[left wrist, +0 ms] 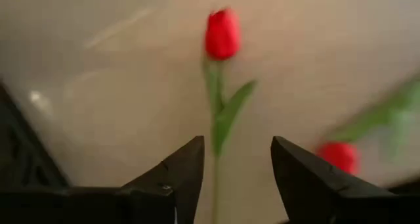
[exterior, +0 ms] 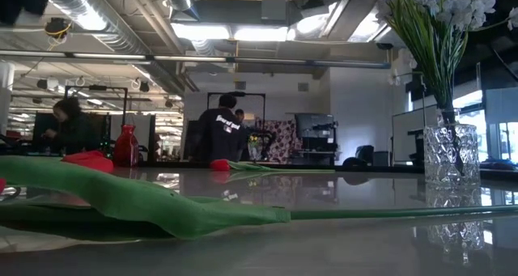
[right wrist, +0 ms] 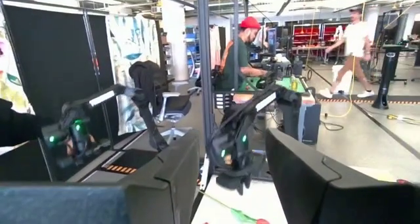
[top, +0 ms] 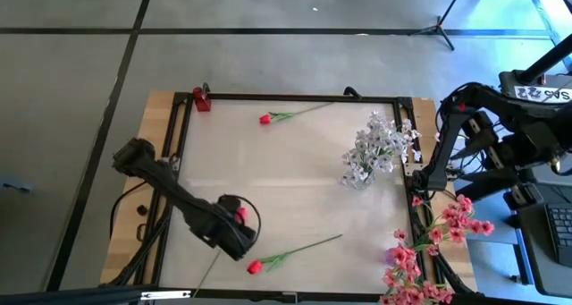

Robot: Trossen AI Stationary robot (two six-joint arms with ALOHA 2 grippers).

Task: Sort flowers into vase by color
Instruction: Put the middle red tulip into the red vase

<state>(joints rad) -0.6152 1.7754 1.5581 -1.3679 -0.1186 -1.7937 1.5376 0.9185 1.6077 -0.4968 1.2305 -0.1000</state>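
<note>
Even overhead light on the table, glare and blur in the closer views.

From above, the pale wooden table (top: pixel 295 175) is lit flat and evenly, with only faint shadows. At table height the long ceiling light panels (exterior: pixel 243 31) burn out to white, the room behind is dim, and the glossy tabletop mirrors the cut-glass vase of white blossoms (exterior: pixel 452 156); the nearest green flower stem (exterior: pixel 162 205) is soft, out of focus. The left wrist view is smeared: the red bud on a thin green stem (left wrist: pixel 222 33) and a second red bud (left wrist: pixel 339 156) are blurred.
</note>
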